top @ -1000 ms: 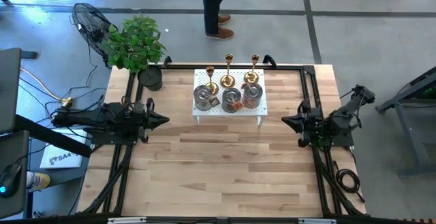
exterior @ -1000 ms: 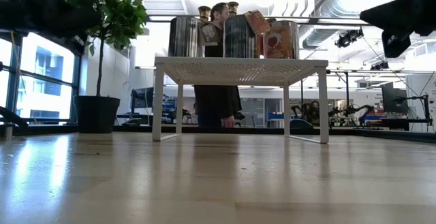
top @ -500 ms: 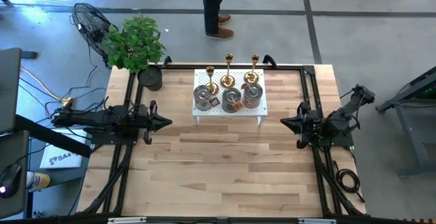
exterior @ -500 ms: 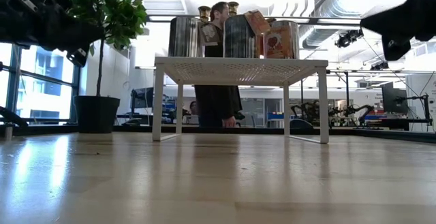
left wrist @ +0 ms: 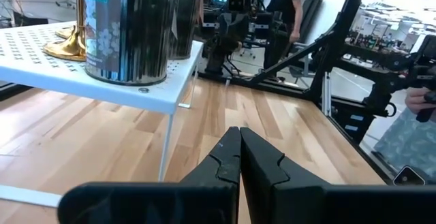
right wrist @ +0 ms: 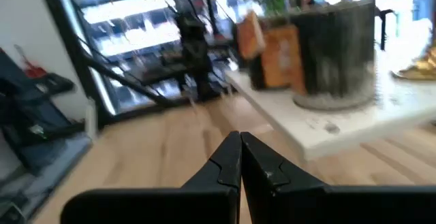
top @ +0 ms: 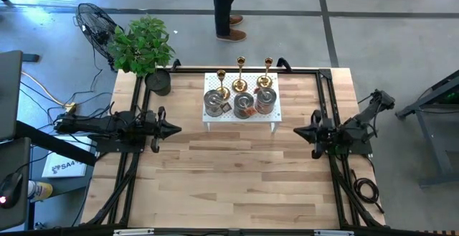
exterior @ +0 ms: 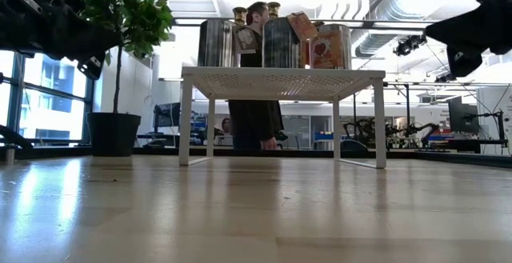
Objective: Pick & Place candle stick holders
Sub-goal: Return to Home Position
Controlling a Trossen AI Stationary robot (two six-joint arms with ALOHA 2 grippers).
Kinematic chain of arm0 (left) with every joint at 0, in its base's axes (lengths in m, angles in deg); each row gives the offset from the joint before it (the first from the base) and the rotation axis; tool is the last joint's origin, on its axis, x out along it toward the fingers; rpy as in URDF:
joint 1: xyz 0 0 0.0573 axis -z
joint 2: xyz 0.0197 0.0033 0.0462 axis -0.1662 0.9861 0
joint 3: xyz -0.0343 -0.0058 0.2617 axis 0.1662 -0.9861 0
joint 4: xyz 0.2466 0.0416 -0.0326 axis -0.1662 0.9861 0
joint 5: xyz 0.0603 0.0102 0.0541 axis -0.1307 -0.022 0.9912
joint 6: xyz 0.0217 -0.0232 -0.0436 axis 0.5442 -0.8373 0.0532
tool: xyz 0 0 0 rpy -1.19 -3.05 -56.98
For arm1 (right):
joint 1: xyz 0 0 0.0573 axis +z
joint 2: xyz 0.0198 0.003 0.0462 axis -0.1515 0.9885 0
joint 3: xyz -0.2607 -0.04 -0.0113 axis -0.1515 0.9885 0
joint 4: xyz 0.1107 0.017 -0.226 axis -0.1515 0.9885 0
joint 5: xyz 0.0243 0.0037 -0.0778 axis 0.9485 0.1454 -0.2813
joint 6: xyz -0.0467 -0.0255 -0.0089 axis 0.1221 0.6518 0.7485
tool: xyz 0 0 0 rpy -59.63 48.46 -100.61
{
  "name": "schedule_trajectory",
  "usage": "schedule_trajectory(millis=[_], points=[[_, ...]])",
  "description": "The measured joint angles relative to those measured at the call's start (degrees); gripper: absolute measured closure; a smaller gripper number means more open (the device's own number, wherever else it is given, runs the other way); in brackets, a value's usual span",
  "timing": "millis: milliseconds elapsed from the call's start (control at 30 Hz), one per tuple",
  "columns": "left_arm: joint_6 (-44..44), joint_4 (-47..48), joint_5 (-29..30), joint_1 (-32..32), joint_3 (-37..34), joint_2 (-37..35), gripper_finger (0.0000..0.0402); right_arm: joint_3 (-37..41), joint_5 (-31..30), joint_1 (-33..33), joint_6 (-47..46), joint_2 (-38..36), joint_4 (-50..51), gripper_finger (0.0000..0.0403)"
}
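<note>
Only "SAA" can be read, on a white floor sign.

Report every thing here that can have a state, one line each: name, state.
Left pincer: shut, empty, left of the shelf.
Right pincer: shut, empty, right of the shelf.
Gold candle stick holders: three, upright, far row on the shelf.
Silver cylinders: three, upright, near row on the shelf.
Plant pot: upright, left of the shelf.
</note>
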Motion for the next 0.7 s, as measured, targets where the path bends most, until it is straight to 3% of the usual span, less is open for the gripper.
schedule_trajectory(millis=[67, 233, 400, 700], points=[[0.0, 0.02, 0.1, 0.0, -0.01, 0.0, 0.0401, 1.73, 2.03, -0.28, 2.77, 0.13, -4.95, 0.0403], [0.48, 0.01, 0.9, -0.02, -0.04, 0.0, 0.0401, 1.87, 6.46, -2.85, 4.39, 0.21, -5.61, 0.0403], [0.48, 0.03, 1.18, -0.02, -0.09, 0.0, 0.0401, 1.89, 18.37, -7.28, 5.34, 0.21, -5.92, 0.0403], [1.56, 0.09, 1.54, -0.02, -0.11, 0.04, 0.0401, 1.89, 29.99, -16.68, 5.8, 0.23, -5.29, 0.0403]])
